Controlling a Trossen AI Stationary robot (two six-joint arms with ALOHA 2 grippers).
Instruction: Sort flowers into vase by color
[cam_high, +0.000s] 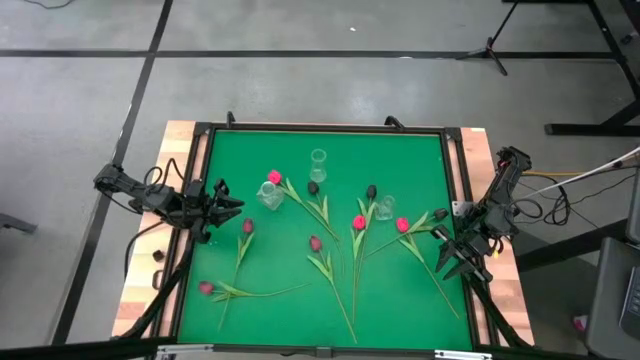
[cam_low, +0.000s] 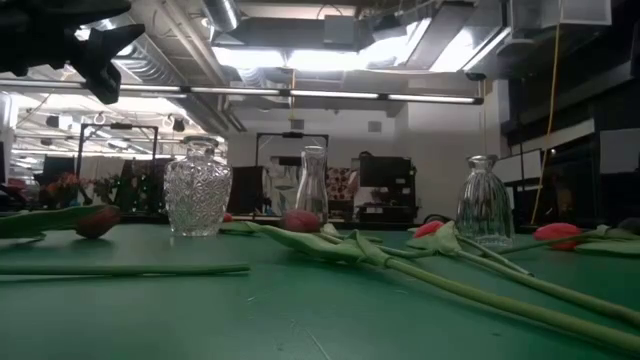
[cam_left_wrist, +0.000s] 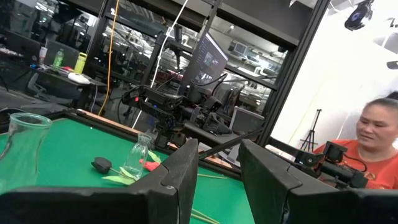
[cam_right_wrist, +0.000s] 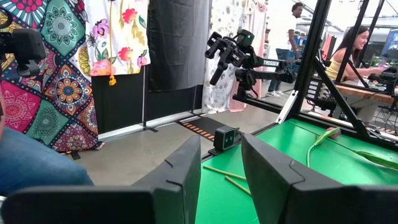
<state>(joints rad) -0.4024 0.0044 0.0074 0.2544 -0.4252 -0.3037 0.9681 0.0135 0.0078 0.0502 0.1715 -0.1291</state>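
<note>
Both arms parked at the mat's side edges, empty-handed.

Left gripper (cam_high: 232, 208) just inside the left border of the green mat (cam_high: 400, 300), fingers parted with nothing between; nearest flower (cam_high: 246, 228) just ahead of its tips, patterned vase (cam_high: 270, 194) a little past that. Right gripper (cam_high: 453, 262) over the right border, fingers likewise parted and bare, a pink flower (cam_high: 403, 226) and its stem close ahead. Remaining flowers strewn mid-mat between the two, clear room only along the far edge. Dark heads hard to make out; stems cut off in the low view.
</note>
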